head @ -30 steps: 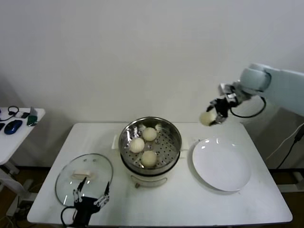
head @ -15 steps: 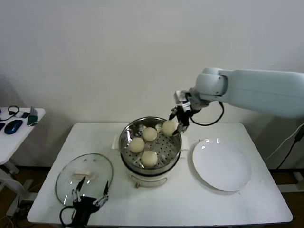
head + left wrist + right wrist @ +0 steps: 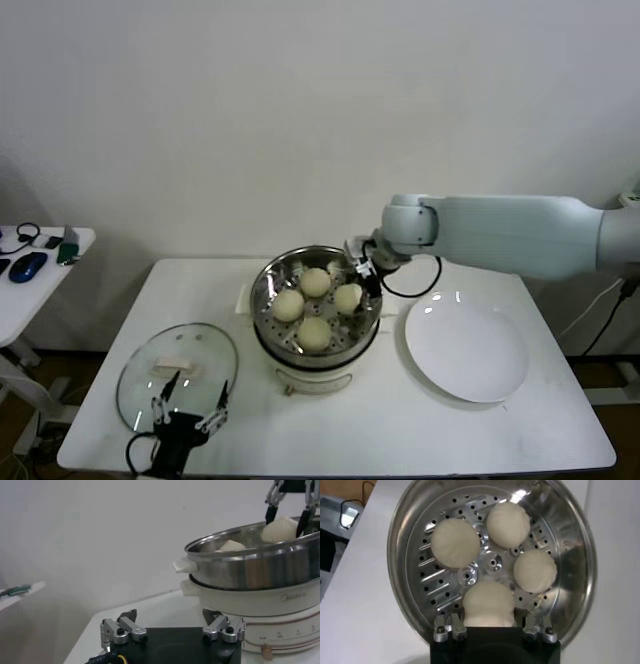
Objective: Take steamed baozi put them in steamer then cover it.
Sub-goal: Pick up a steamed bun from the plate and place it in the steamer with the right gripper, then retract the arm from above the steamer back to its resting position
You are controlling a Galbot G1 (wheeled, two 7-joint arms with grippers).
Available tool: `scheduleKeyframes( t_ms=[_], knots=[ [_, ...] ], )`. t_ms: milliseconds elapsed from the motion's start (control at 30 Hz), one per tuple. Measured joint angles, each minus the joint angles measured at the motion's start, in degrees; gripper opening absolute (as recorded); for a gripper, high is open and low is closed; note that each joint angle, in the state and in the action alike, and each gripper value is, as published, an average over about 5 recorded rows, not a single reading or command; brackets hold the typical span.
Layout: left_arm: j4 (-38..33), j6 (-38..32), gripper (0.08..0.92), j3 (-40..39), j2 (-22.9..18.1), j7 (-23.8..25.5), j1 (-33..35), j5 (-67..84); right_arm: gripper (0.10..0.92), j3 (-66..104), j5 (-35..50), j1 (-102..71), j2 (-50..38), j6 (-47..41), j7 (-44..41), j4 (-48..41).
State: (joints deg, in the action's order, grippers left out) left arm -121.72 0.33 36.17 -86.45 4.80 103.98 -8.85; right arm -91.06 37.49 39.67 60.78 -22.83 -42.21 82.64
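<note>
Since a moment ago my right claw (image 3: 356,283) has swung in from above the flat white plate (image 3: 467,350) and come down into the round shiny stainless-steel steamer (image 3: 316,300), carrying the fourth pale cream dough bun (image 3: 348,298) with it.

Furthest to the left, my left claw (image 3: 190,415) waits open at the table (image 3: 370,430) edge. Just beyond its fingertips lies the round clear glass lid with a cream handle (image 3: 178,372).

Next comes the steamer. My right claw is closed on the fourth bun, low over the perforated tray. The other three buns (image 3: 454,542) sit ahead of it on the tray, close together.

If I let go too high, I reckon the bun could roll against its neighbours. Opening wide might nudge the steel wall.

The steamer's white base reads "Midea" (image 3: 294,597).
</note>
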Motion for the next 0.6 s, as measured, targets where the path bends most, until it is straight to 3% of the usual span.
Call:
scheduleKeyframes(
  t_ms=[167,400,600],
  knots=[
    [0.0,0.1,0.823,0.1,0.1,0.0,0.0,0.0,0.673,0.5,-0.6,-1.1,0.5,0.0,0.1,-0.9],
    [-0.3,0.0,0.823,0.1,0.1,0.2,-0.1,-0.2,0.811,1.3,0.0,-1.4,0.6,0.9,-0.1,-1.5],
    [-0.7,0.1,0.823,0.1,0.3,0.4,0.2,-0.4,0.822,1.5,4.4,1.0,-0.6,2.8,-2.1,-2.4]
  ],
)
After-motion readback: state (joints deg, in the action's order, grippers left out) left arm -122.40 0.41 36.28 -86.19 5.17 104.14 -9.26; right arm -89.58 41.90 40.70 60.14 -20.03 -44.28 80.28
